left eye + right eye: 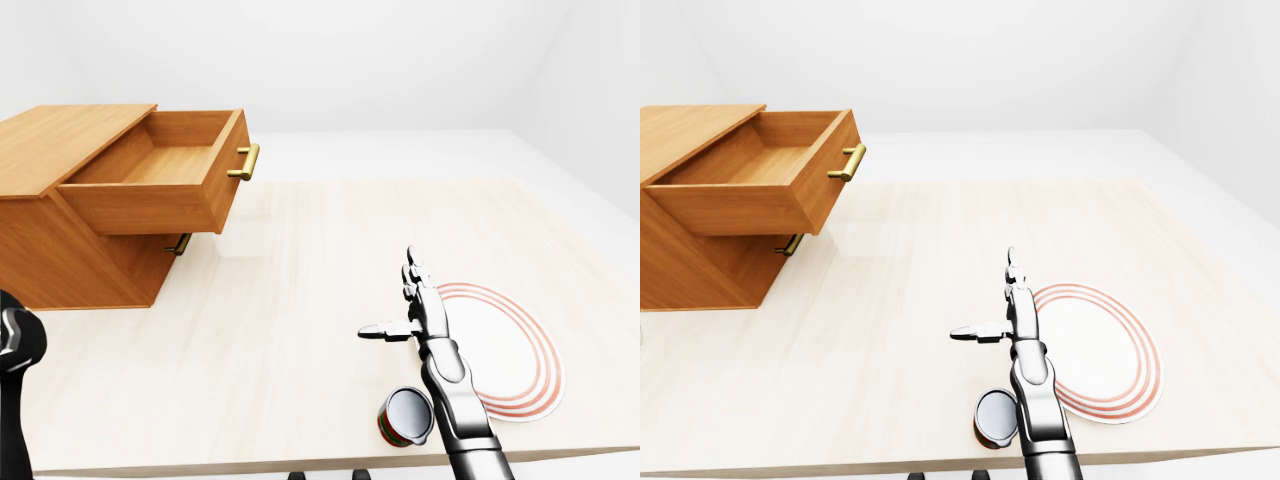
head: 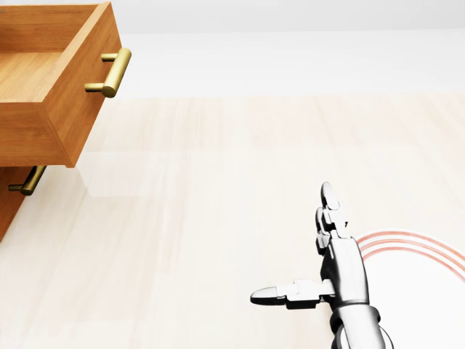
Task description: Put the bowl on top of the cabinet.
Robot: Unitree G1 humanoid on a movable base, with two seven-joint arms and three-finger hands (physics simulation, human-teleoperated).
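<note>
The bowl (image 1: 500, 345) is wide, shallow and white with red rings near its rim; it rests on the table at the lower right of the left-eye view. My right hand (image 1: 388, 295) hovers at the bowl's left edge, open, with fingers pointing straight up the picture and the thumb sticking out to the left, holding nothing. The wooden cabinet (image 1: 60, 140) stands at the upper left, its flat top bare. Its upper drawer (image 1: 150, 170) is pulled out and empty. Only a dark piece of my left arm (image 1: 15, 350) shows at the left edge; the hand itself is hidden.
A small can (image 1: 405, 417) with a red and green label stands upright beside my right forearm, near the bottom edge of the pale wooden table (image 1: 300, 250). Brass handles (image 1: 245, 162) jut from the drawer fronts. Beyond the table's edges is white floor.
</note>
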